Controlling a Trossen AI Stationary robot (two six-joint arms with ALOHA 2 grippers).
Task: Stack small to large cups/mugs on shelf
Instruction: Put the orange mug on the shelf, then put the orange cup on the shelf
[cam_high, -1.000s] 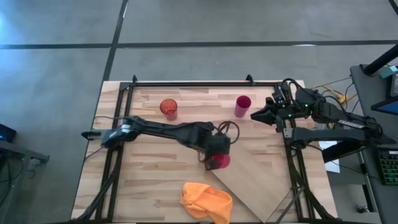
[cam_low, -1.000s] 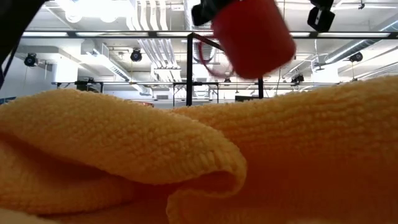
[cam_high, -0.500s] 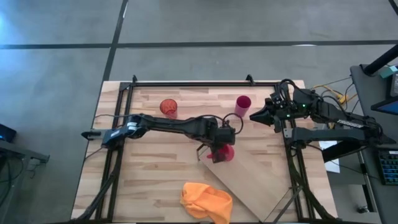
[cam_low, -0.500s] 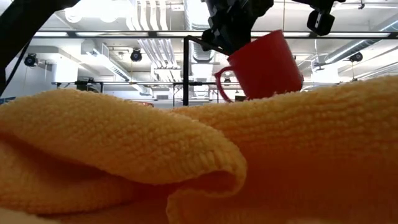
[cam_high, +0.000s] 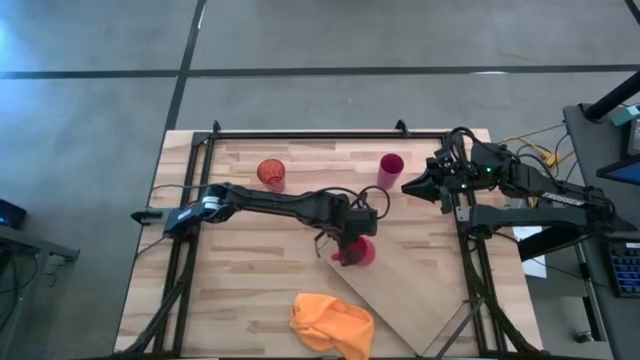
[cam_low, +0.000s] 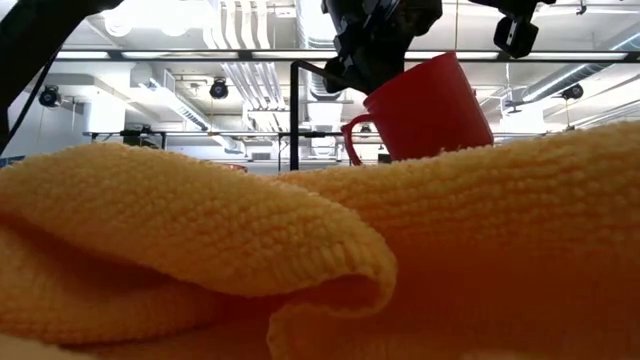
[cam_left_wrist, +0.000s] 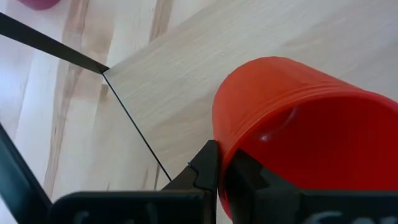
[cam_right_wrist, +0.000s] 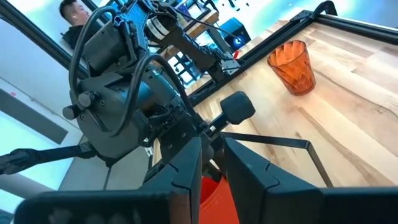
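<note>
My left gripper (cam_high: 347, 243) pinches the red mug (cam_high: 358, 250) by its rim, over the shelf (cam_high: 410, 300) corner below it. My right gripper (cam_high: 409, 186) waits near the pink cup (cam_high: 390, 169), fingers part open.

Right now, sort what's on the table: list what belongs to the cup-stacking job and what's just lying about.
Part of the job:
- red mug, shut in the left gripper, over the shelf's corner
- orange tumbler
- pink cup
- shelf

Just lying about:
- orange cloth
- right gripper waits beside the pink cup
</note>
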